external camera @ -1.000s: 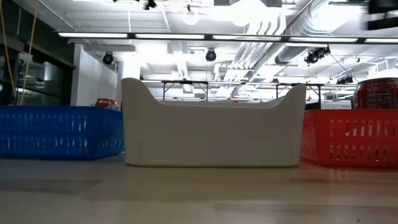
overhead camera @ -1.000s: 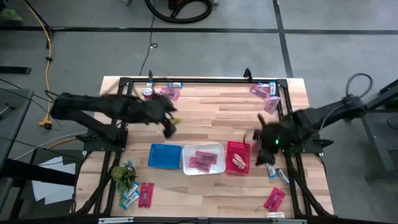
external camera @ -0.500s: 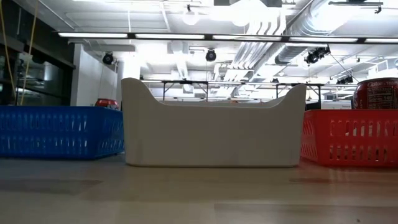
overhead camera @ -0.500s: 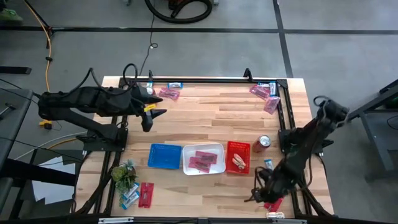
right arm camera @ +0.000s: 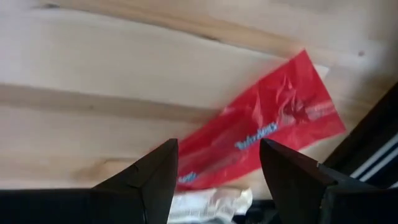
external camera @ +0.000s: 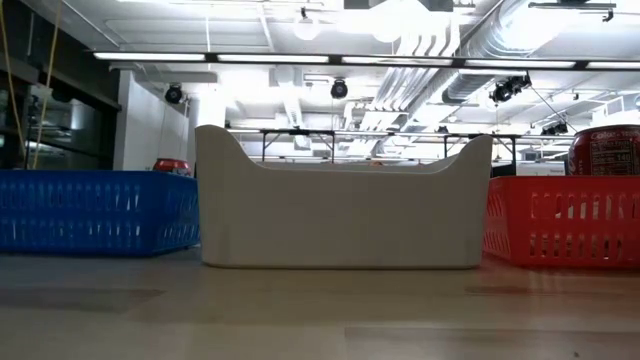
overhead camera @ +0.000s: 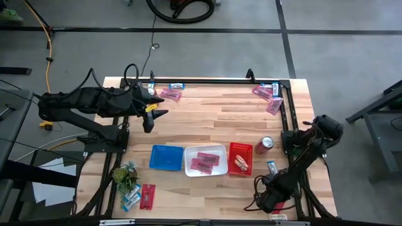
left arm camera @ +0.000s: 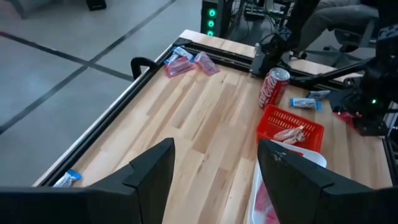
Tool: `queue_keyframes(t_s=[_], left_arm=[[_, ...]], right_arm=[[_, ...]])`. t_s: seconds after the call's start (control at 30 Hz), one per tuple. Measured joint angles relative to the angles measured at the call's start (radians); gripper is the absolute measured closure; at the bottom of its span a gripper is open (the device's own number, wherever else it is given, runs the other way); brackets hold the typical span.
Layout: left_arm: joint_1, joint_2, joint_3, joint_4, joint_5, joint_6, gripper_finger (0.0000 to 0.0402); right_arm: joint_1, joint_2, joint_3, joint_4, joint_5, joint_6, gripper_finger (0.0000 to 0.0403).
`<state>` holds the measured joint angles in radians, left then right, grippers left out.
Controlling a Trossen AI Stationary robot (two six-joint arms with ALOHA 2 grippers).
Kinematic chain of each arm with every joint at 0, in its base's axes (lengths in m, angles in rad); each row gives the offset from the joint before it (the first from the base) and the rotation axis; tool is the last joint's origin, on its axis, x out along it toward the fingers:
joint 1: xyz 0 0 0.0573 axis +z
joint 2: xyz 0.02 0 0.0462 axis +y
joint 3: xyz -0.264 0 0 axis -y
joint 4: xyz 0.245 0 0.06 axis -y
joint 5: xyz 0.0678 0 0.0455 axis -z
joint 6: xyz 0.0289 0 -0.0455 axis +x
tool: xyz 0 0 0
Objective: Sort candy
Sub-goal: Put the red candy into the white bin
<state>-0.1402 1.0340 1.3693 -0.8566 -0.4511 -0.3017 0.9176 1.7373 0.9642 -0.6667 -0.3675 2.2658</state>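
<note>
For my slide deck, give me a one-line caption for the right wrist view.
Right gripper open just above a red candy packet lying flat on the wooden table.

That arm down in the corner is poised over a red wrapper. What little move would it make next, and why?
Probably a short drop, then a pinch. The right gripper hovers with open fingers either side of the red candy packet, which lies flat on the table untouched. Lowering would put the fingers around it before closing.
</note>
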Motion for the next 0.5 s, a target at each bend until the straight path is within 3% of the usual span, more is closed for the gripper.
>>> queue_keyframes(t_s=[0.33,0.4,0.5], left_arm=[[0.000,0.000,0.000,0.000,0.000,-0.011,0.0183],[0.000,0.000,0.000,0.001,-0.004,-0.010,0.0183],[0.000,0.000,0.000,0.001,-0.006,0.005,0.0183]], right_arm=[[0.030,0.057,0.005,-0.005,-0.001,-0.084,0.0192],[0.031,0.058,0.004,-0.012,0.000,-0.120,0.0220],[0.031,0.060,0.004,-0.017,-0.012,-0.186,0.0304]])
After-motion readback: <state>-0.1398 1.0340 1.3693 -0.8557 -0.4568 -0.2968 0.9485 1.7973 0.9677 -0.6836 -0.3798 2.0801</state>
